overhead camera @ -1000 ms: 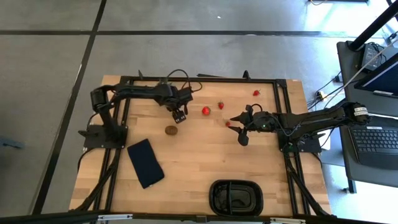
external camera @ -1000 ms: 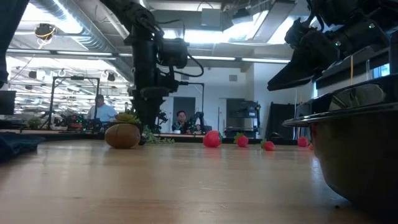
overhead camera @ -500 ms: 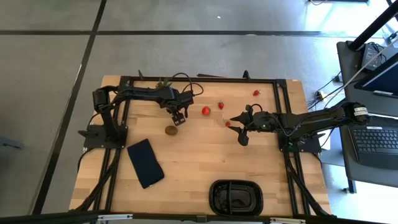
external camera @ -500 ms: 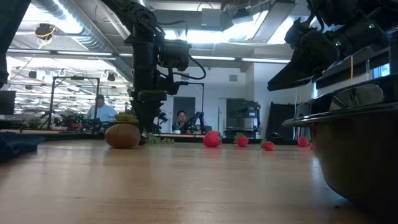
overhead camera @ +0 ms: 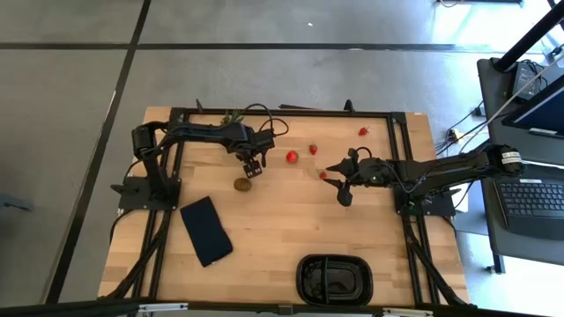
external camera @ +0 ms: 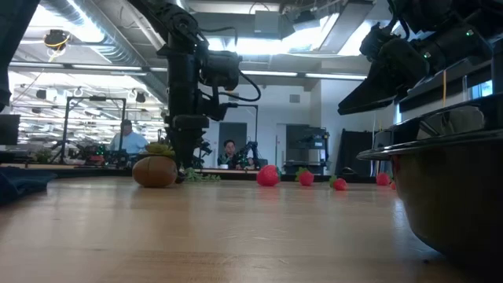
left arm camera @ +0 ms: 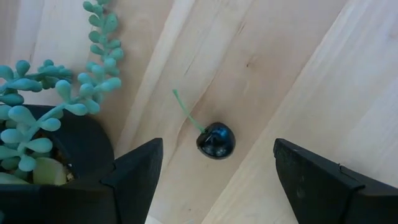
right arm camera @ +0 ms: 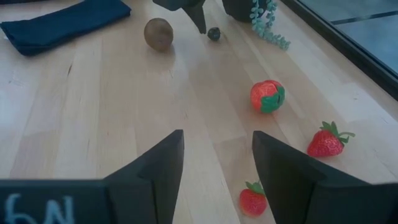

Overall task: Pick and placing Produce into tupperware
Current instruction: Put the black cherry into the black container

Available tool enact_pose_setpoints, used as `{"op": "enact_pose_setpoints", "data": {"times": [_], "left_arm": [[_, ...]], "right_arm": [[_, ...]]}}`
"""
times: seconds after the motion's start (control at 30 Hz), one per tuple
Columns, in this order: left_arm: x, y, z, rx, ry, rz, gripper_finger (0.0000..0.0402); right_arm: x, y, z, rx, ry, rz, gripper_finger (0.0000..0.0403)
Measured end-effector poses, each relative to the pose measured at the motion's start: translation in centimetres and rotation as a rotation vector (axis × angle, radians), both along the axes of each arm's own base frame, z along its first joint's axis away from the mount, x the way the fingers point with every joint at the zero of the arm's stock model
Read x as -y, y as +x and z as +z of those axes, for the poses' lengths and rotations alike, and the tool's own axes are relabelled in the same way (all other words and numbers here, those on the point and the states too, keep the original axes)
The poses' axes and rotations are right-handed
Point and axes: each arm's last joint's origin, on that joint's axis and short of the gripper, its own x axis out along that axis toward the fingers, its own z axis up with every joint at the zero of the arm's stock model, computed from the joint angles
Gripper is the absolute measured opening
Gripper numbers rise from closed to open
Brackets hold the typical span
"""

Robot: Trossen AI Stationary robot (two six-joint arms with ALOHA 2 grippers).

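Judging by how things lie, the task has barely begun: the black tupperware tray sits at the near edge of the table and appears to hold no produce, though its compartments are too dark to read well from above. Every fruit that shows is out on the wood, well apart from the tray. The kiwi lies toward the far side, and a dark cherry with a green stem rests just beyond it, beside the trailing succulent in its black pot. The left end effector hovers directly over that cherry with its fingers spread wide on either side and nothing between them but the fruit on the table below, so the cherry looks like the first pick. A red and green strawberry piece and a whole strawberry lie farther from the tray than the kiwi, another strawberry sits near the far rail, and one small strawberry lies just beside the right end effector, which hangs partly open and empty. All pieces remain to be carried over.
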Motion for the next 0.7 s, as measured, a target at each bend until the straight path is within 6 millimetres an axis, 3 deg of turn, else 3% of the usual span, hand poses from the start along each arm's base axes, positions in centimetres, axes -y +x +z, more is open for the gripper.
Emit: {"op": "enact_pose_setpoints", "data": {"times": [0.7], "left_arm": [[-0.2,-0.8,-2.1,0.045,-0.043,0.018,0.0298]], "right_arm": [[0.0,0.0,0.0,0.005,0.018,-0.009,0.0193]]}}
